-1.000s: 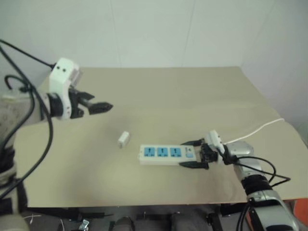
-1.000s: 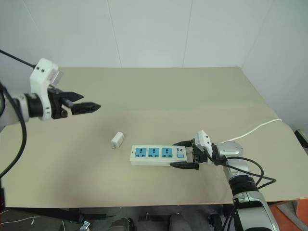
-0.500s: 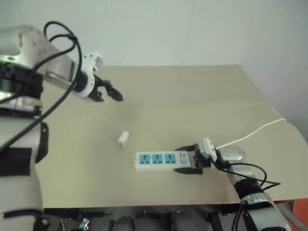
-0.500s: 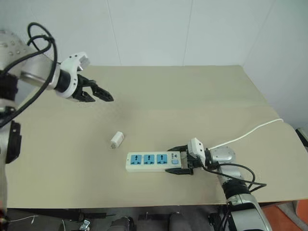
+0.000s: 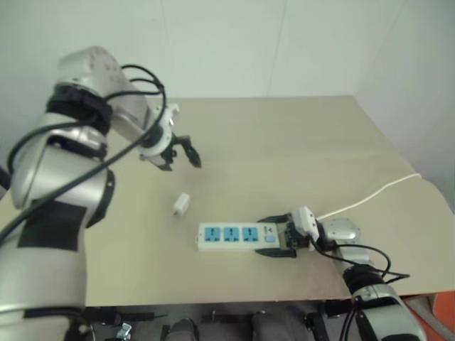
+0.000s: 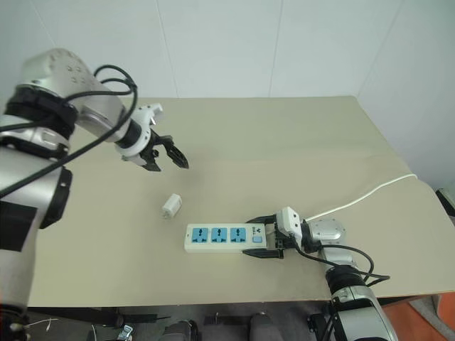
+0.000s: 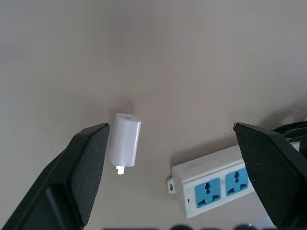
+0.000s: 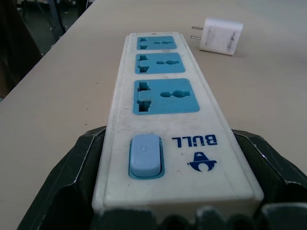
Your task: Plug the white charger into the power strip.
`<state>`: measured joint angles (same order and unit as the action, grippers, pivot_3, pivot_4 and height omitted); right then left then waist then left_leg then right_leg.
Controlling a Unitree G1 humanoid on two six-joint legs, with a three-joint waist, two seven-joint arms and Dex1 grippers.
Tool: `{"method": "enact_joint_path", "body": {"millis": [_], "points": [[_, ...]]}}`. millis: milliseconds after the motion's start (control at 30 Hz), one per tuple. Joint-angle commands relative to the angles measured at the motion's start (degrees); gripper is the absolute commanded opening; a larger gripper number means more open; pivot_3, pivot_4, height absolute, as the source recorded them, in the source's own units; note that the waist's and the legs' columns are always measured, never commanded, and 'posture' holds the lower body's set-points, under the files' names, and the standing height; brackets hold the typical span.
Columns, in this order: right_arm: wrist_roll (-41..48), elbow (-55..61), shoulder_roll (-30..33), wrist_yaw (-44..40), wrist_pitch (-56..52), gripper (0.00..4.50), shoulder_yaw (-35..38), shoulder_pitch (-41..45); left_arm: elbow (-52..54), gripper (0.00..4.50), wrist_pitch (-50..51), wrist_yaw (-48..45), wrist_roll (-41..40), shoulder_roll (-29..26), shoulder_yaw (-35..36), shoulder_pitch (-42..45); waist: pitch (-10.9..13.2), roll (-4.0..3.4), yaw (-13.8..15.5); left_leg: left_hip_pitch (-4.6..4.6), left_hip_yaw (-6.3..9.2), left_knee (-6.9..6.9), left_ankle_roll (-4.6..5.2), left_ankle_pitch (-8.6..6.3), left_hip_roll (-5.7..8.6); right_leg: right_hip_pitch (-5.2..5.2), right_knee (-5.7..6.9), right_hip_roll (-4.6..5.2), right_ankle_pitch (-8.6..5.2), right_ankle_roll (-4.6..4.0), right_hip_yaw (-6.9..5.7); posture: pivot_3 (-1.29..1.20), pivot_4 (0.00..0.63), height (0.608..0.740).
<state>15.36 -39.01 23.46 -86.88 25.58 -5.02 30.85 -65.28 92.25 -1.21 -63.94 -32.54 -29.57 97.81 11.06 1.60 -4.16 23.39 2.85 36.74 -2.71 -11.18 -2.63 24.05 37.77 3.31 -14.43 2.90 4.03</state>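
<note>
Nearest you, the right end effector point(image 6: 264, 238) holds the switch end of the power strip point(image 6: 224, 237): its two black fingers lie along either long side of that end, clamped on the bar, so you cannot see the strip's end face or where the thin white cable point(image 6: 370, 190) joins it. In the right wrist view the strip's near edge is in view. What shows is a long white bar lying flat on the table point(image 6: 284, 142), with three blue socket faces in a row, a pale blue switch point(image 8: 145, 155) and a blue "BULL" mark beside it. The cable runs off the table's right edge.

Just beyond the strip's far end lies the white charger point(image 5: 182, 204), apart from the strip, a small rounded white block on its side; its two prongs point(image 8: 194, 32) show in the right wrist view.

Farther back, the left end effector point(image 5: 181, 152) hangs above the table past the charger, tilted down, fingers spread wide and empty. In its wrist view the charger sits close beside one finger point(image 7: 88, 167), and the strip is cut off.
</note>
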Motion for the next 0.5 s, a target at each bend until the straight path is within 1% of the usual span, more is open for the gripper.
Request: {"method": "enact_joint_path", "body": {"millis": [33,167,233,400,500], "points": [[-0.8,0.6,-0.8,0.9,-0.4,3.49,-1.0,-1.5,-1.1,4.50,0.2,1.0,2.5,1.2,2.4,1.1,0.0,0.00,-0.1,-0.02,0.00,0.00,-0.01,0.00,0.00,0.00,0.03,0.00,0.00,0.00,0.00,0.00,0.150,0.740],[-0.6,2.5,-0.7,2.1,-1.4,3.49,-0.9,-2.8,-2.3,4.50,0.2,2.4,8.0,2.8,3.9,-0.6,0.0,0.01,-0.1,-0.07,0.00,0.00,-0.03,0.02,0.00,-0.03,0.08,-0.01,0.00,0.00,0.01,0.00,0.150,0.740],[-0.6,3.5,-0.5,2.6,-1.7,3.49,-0.8,-3.6,-1.7,4.50,0.2,1.8,10.4,3.0,4.0,-1.6,0.0,0.01,-0.1,-0.08,0.00,0.00,-0.03,0.02,0.00,-0.03,0.07,-0.01,0.00,0.00,0.02,0.00,0.150,0.740],[-0.5,5.8,-0.5,4.0,-2.7,3.49,-0.8,-5.4,-0.7,4.50,0.2,-2.0,15.8,3.5,3.5,-4.7,0.0,0.01,0.1,-0.03,0.01,0.00,-0.05,0.03,0.01,-0.02,0.06,0.00,0.00,0.00,0.01,0.00,0.150,0.740],[-0.4,7.4,-0.5,4.7,-3.4,3.49,-0.7,-6.3,-0.3,4.50,0.2,-4.3,18.6,4.1,4.4,-5.4,0.0,0.02,0.2,-0.01,0.03,-0.01,-0.06,0.03,0.01,-0.02,0.06,0.00,0.00,0.00,0.00,0.00,0.150,0.740]]}}
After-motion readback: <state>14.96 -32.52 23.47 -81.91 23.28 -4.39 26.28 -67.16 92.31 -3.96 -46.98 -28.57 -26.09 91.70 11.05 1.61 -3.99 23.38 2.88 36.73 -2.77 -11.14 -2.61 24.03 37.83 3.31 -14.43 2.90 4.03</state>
